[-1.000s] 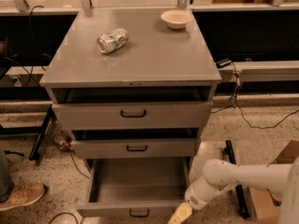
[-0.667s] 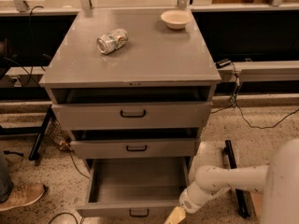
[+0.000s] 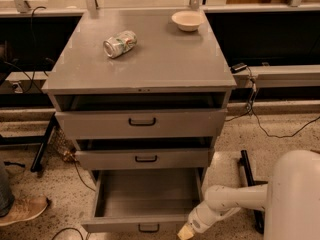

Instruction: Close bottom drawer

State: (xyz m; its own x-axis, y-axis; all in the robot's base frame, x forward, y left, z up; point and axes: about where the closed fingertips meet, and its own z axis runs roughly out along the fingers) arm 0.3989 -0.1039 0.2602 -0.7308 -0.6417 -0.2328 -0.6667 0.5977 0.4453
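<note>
1. My end effector (image 3: 185, 232) is low, at the bottom edge of the view. It sits just beside the right end of the bottom drawer's front panel, and I cannot tell whether it touches the panel
2. I cannot tell whether the end effector is released or clenched, since only its tan tip shows
3. My white arm (image 3: 232, 203) reaches down and to the left from my body (image 3: 295, 199), which fills the lower right corner
4. The bottom drawer (image 3: 145, 196) stands far out of the grey cabinet, its deep grey box open to the camera. Its low front panel lies along the bottom edge of the view, with the small black handle (image 3: 148, 228) at the panel's middle
5. Above it, the middle drawer front (image 3: 110, 160) sits a little way out, with a dark gap over it
6. The tall top drawer front (image 3: 100, 124) also shows a dark gap along its upper edge
7. On the bench (image 3: 150, 66), which is the cabinet's flat grey top, a can (image 3: 120, 43) lies on its side toward the rear left. A pale bowl (image 3: 187, 20) stands upright at the rear right, well apart from the can
8. A tan shoe (image 3: 22, 210) rests on the speckled floor at the lower left, and a black cable (image 3: 272, 132) trails across the floor to the right of the cabinet
</note>
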